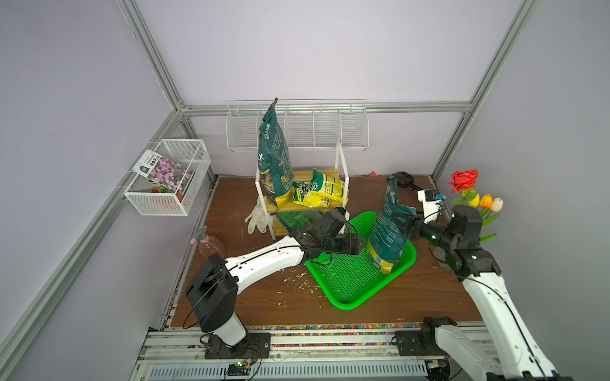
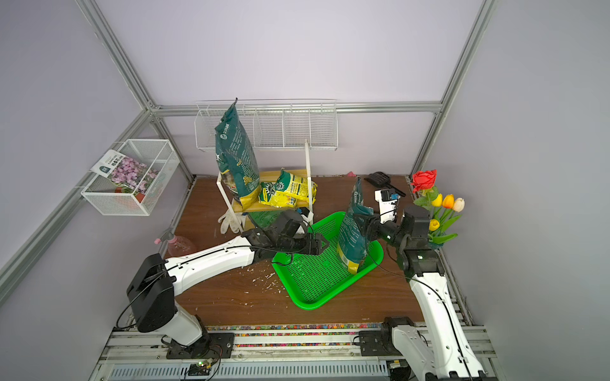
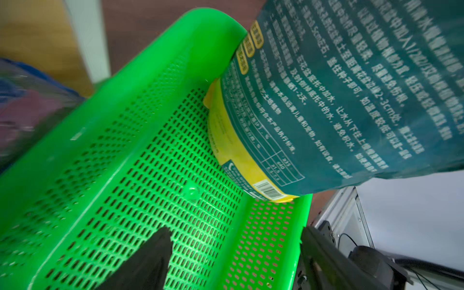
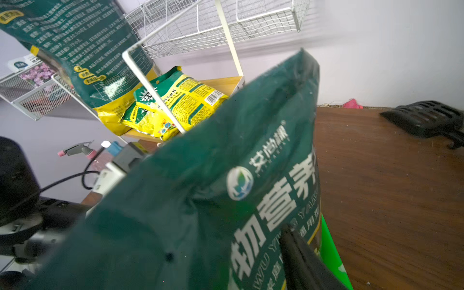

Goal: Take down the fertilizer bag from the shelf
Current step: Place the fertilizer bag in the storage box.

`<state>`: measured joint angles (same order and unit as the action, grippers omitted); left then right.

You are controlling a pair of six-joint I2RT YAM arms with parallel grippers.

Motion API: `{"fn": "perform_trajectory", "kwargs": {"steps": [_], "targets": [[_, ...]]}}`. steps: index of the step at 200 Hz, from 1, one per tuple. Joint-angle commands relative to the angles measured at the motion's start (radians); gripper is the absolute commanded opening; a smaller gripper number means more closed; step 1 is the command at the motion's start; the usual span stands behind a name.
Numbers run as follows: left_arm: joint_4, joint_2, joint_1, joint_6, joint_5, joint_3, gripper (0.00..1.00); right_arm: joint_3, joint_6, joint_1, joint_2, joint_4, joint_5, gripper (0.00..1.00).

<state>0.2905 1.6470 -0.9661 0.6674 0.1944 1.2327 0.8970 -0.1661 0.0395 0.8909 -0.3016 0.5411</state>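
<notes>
Empty left fingers (image 3: 153,256) spread wide over green tray (image 1: 346,283). The right fingers (image 4: 298,253) sit at the fertilizer bag (image 1: 386,231), near its folded top; grip cannot be told. Bag stands upright inside tray, beside shelf (image 1: 305,208).

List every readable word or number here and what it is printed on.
"营养" – white characters on the front of the dark green and yellow plastic bag in the green perforated tray.
"避免积水", "2-3cm", "1-2天" – white print on that bag's back, left wrist view.
Too small to read: yellow bags on the wooden shelf, pink-flower packet.
</notes>
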Motion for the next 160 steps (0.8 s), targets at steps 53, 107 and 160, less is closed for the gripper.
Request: {"fn": "perform_trajectory", "kwargs": {"steps": [53, 107, 160], "targets": [[-0.027, 0.103, -0.035, -0.026, 0.070, 0.091, 0.85, 0.245, -0.055, 0.065, 0.023, -0.247, -0.178, 0.68], [-0.035, 0.108, -0.042, -0.023, 0.063, 0.106, 0.85, 0.559, -0.088, 0.262, 0.194, -0.605, -0.507, 0.66], [-0.045, 0.117, -0.042, -0.024, 0.075, 0.117, 0.85, 0.624, -0.172, 0.431, 0.236, -0.731, -0.646, 0.67]]}}
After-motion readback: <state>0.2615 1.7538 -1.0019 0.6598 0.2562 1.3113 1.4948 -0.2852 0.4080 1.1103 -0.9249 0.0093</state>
